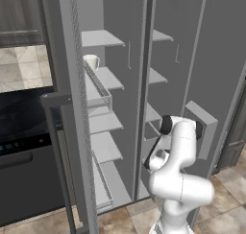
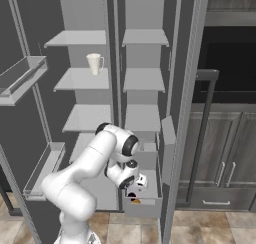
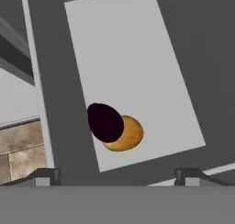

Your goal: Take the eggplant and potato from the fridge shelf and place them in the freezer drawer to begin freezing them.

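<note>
Hand view: you are looking straight down along the gripper (image 3: 117, 175), whose two dark fingertips (image 3: 46, 175) stand far apart at the lower edge, spread wide with nothing between them. Below and ahead of the tips lies the pale floor of the freezer drawer (image 3: 137, 58), bounded by darker grey walls on each side. The eggplant (image 3: 105, 122), a near-black rounded lump, rests on that floor just ahead of the gap between the tips, slightly toward the left one. The potato (image 3: 127, 135), tan-orange, lies touching the eggplant on its right and is partly covered by it from this angle; both sit near the drawer's closer end, free of the fingers. To the left of the drawer wall you can see a patch of brown floor tile (image 3: 20, 147).

Right base view: the gripper (image 2: 134, 185) hangs low at the end of the folded white arm, directly over the pulled-out freezer drawer (image 2: 142, 208). Just under the hand you can make out a dark spot, the eggplant (image 2: 131, 194), and a sliver of orange, the potato (image 2: 136, 201), inside the bin. Well above the hand, a white cup (image 2: 94, 64) stands upright on a fridge shelf (image 2: 75, 80).

Left base view: the arm's elbow and forearm hide the hand, so you cannot tell the finger spacing here. The white cup (image 1: 91, 62) stands on a shelf far above and to the left of the arm
</note>
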